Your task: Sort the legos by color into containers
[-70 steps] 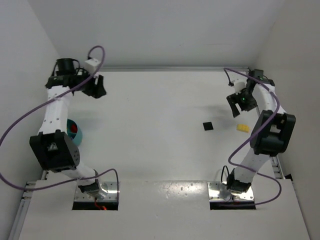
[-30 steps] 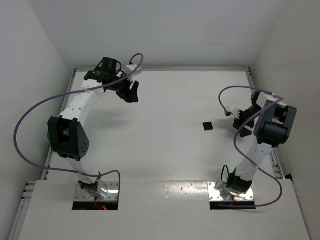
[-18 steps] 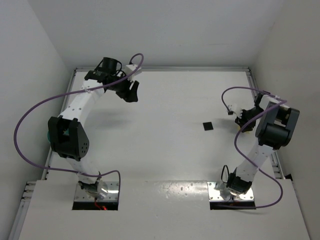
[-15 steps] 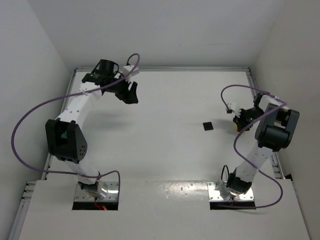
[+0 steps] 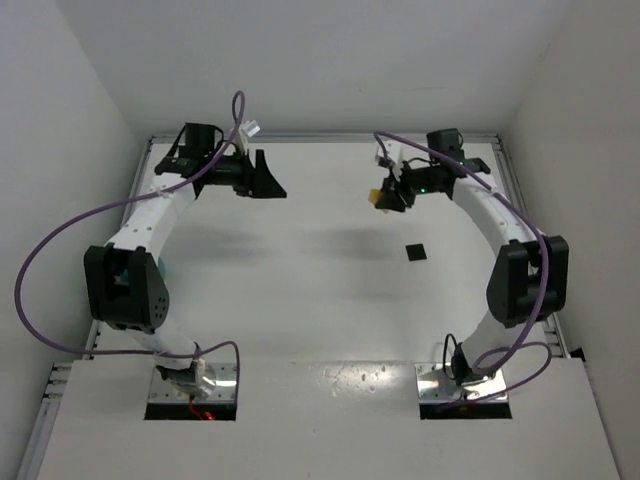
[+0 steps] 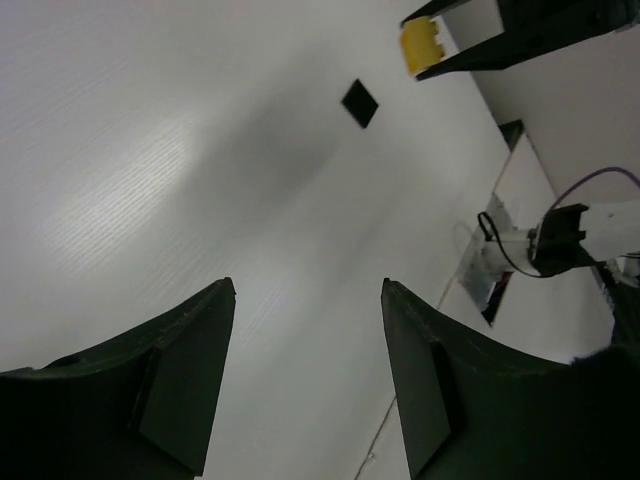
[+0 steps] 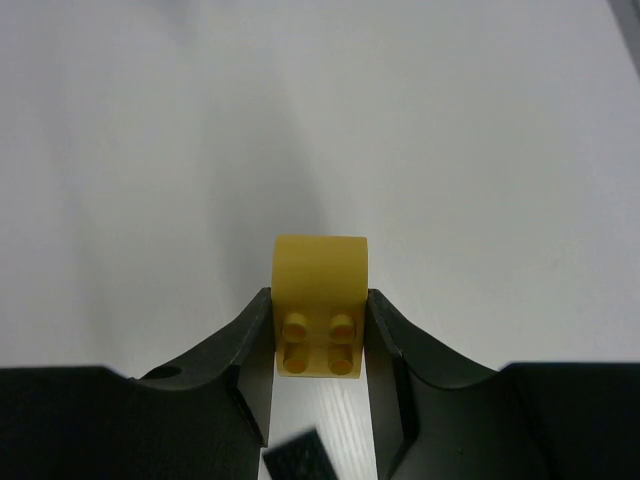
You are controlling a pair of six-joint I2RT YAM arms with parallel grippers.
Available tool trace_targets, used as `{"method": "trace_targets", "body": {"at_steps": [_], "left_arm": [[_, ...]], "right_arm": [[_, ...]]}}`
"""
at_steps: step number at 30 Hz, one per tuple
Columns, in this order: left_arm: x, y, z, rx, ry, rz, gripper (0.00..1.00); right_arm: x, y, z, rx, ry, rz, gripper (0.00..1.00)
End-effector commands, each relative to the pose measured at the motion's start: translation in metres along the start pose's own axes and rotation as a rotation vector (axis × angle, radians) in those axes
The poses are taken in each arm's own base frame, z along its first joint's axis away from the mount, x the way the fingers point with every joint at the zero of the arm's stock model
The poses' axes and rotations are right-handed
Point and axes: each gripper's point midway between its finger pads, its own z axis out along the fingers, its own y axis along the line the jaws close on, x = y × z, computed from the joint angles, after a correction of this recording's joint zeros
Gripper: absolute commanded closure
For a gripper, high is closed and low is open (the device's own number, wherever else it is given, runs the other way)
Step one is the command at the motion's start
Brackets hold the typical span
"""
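Note:
A yellow lego (image 7: 319, 300), studs facing the camera, is pinched between the two fingers of my right gripper (image 7: 319, 293). That gripper (image 5: 385, 198) hangs above the table's back middle with the lego (image 5: 381, 197) at its tip. My left gripper (image 5: 268, 182) is at the back left, open and empty, pointing toward the right one. Its wrist view shows bare table between its fingers (image 6: 190, 350), and the yellow lego (image 6: 418, 47) far off. A teal container is partly hidden from view, behind the left arm.
A small flat black square (image 5: 416, 251) lies on the table right of centre, also seen as a dark square (image 6: 360, 103) in the left wrist view. White walls enclose the table on three sides. The right arm's silver base plate (image 5: 463, 384) is at the near edge.
My right gripper shut on the yellow lego at the table's right edge, lifted it and swung left to the back middle. The left gripper shifted slightly right, still open.

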Motion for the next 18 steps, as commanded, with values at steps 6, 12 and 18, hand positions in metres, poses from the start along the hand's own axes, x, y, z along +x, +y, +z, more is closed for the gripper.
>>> {"method": "trace_targets", "body": {"at_steps": [6, 12, 18], "left_arm": [[-0.03, -0.045, 0.018, 0.192, -0.084, -0.077, 0.33], [-0.027, -0.045, 0.034, 0.195, -0.071, -0.125, 0.33], [-0.021, -0.042, 0.044, 0.186, -0.052, -0.146, 0.33]], "right_arm": [[-0.123, 0.007, 0.062, -0.059, -0.222, -0.029, 0.93], [-0.155, 0.033, 0.094, -0.09, -0.231, -0.075, 0.93], [-0.175, 0.052, 0.108, -0.087, -0.241, -0.123, 0.93]]}}
